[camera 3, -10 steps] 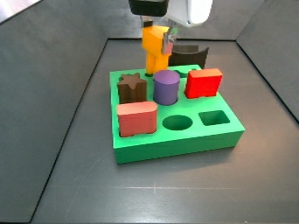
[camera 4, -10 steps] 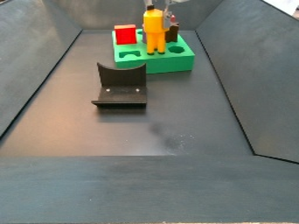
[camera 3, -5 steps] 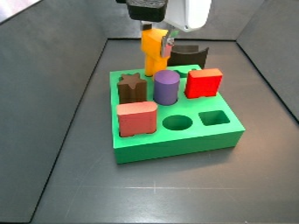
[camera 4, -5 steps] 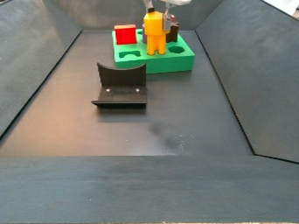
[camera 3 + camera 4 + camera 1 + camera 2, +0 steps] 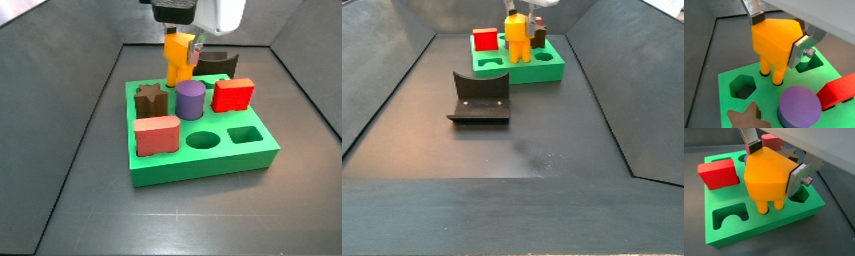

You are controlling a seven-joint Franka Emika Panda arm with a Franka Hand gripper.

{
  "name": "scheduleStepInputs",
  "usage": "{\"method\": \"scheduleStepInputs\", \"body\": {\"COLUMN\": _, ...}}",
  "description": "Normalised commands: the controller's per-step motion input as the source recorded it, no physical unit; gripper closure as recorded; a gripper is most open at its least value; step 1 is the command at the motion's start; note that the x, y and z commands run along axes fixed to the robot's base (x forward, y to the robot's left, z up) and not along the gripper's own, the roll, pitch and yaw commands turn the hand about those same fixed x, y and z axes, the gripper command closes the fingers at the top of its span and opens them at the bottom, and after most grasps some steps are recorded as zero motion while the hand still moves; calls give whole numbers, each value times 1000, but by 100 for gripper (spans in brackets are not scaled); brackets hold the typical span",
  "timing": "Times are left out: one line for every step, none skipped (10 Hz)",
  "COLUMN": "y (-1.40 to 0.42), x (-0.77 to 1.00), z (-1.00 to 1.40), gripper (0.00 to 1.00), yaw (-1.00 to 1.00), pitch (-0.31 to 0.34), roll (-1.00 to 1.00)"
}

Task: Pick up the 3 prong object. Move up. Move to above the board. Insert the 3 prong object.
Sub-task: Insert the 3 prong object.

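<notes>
My gripper [image 5: 779, 35] is shut on the 3 prong object [image 5: 776, 42], an orange-yellow block with a hexagonal head and prong legs. It holds the object upright over the back part of the green board [image 5: 731, 79]. In both wrist views the leg tips reach down to small round holes in the board's top [image 5: 765, 208]. In a side view the gripper [image 5: 181, 38] holds the object [image 5: 178, 62] at the board's far edge [image 5: 201, 168]. The object [image 5: 517, 35] and the board [image 5: 536, 72] also show in a side view.
On the board stand a purple cylinder [image 5: 191, 100], a red block [image 5: 233, 95], a pink-red block [image 5: 156, 135] and a brown star [image 5: 151, 100]. A dark arch block [image 5: 221, 62] lies behind it. Round [image 5: 203, 140] and square [image 5: 243, 135] holes are open. The fixture [image 5: 480, 97] stands nearer.
The gripper with the 3 prong object has sunk slightly towards the board. Nothing else has moved.
</notes>
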Motion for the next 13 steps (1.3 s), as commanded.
{"method": "scheduleStepInputs", "body": {"y": 0, "x": 0, "z": -343, "gripper": 100, "yaw": -157, "pitch": 0, "roll": -30}}
{"method": "scheduleStepInputs", "body": {"y": 0, "x": 0, "z": -317, "gripper": 100, "yaw": -157, "pitch": 0, "roll": 0}}
{"method": "scheduleStepInputs", "body": {"y": -43, "x": -220, "z": -286, "gripper": 100, "yaw": 0, "pitch": -59, "roll": 10}}
{"method": "scheduleStepInputs", "body": {"y": -86, "x": -174, "z": -311, "gripper": 100, "yaw": 180, "pitch": -81, "roll": 76}}
{"method": "scheduleStepInputs", "body": {"y": -46, "x": -126, "z": -337, "gripper": 100, "yaw": 283, "pitch": -90, "roll": 84}}
{"method": "scheduleStepInputs", "body": {"y": -106, "x": -80, "z": -414, "gripper": 100, "yaw": 237, "pitch": -94, "roll": 71}}
{"method": "scheduleStepInputs", "body": {"y": -154, "x": -60, "z": -497, "gripper": 100, "yaw": 180, "pitch": -117, "roll": 71}}
{"method": "scheduleStepInputs", "body": {"y": -143, "x": -20, "z": -517, "gripper": 100, "yaw": 66, "pitch": -124, "roll": 57}}
{"method": "scheduleStepInputs", "body": {"y": -106, "x": 0, "z": -483, "gripper": 100, "yaw": 0, "pitch": -120, "roll": 51}}
{"method": "scheduleStepInputs", "body": {"y": -34, "x": 0, "z": -371, "gripper": 100, "yaw": 0, "pitch": -104, "roll": 14}}
{"method": "scheduleStepInputs", "body": {"y": 0, "x": 0, "z": -14, "gripper": 100, "yaw": 0, "pitch": 0, "roll": -31}}
{"method": "scheduleStepInputs", "body": {"y": 0, "x": 0, "z": 0, "gripper": 100, "yaw": 0, "pitch": 0, "roll": -4}}
{"method": "scheduleStepInputs", "body": {"y": 0, "x": 0, "z": 0, "gripper": 100, "yaw": 0, "pitch": 0, "roll": 0}}
